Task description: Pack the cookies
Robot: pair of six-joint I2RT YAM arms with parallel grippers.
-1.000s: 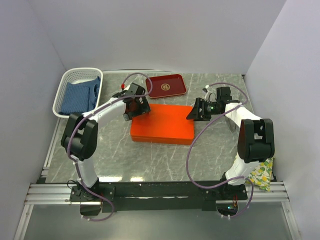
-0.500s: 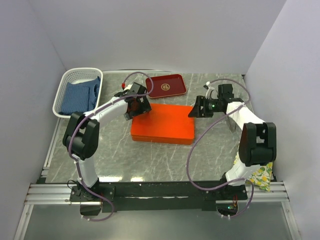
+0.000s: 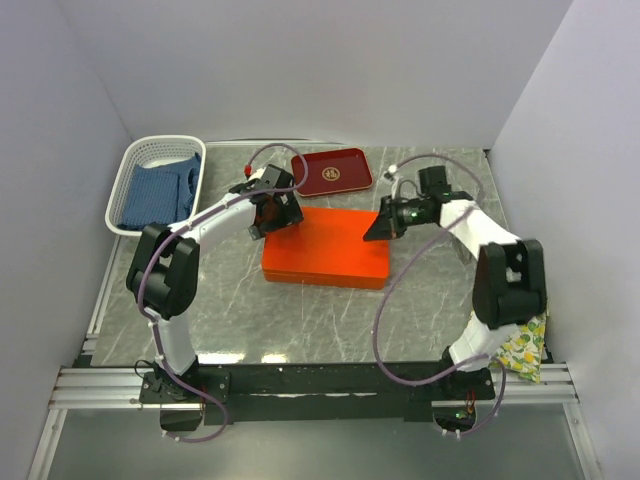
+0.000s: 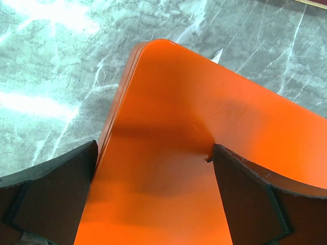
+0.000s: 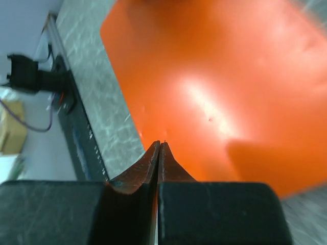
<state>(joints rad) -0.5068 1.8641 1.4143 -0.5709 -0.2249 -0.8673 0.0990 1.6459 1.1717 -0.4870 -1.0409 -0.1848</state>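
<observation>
top: high, looking down, whole table | wrists: close, angled down | shared: orange box

Left end effector spread wide, dark fingers at the lower left and lower right of the frame, well apart. Between and beneath them, a flat orange box, smooth and glossy, one rounded corner pointing up the frame. Crossed by a soft dark shadow band just above the fingertips. Around that corner, grey marbled counter with pale veins and bright glare toward the upper left. Just beside the box's upper right edge, a small white fleck, too small to identify
</observation>
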